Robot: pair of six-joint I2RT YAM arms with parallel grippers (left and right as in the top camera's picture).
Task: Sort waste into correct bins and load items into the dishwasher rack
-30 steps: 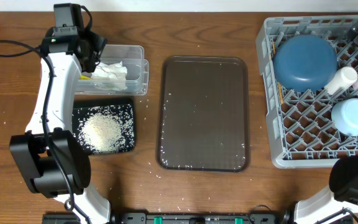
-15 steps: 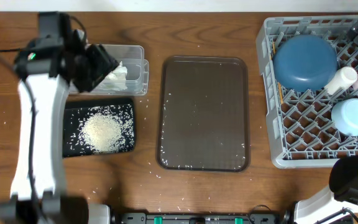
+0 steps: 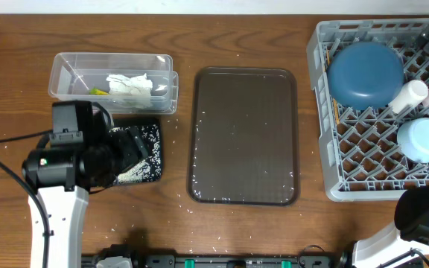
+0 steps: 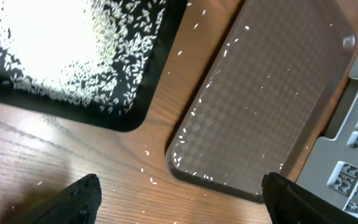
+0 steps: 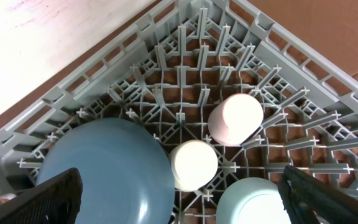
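On the bench [image 3: 237, 30], the grey rack [image 3: 363, 141] holds the dark-blue bowl [image 3: 365, 73] beneath the right claw [image 5: 179, 186], which is spread wide. The left arm [image 3: 58, 167] folds low over the black tray [image 4: 143, 93]. The left claw [image 4: 182, 193] gapes empty, with the rice heap [image 4: 48, 43] just ahead.
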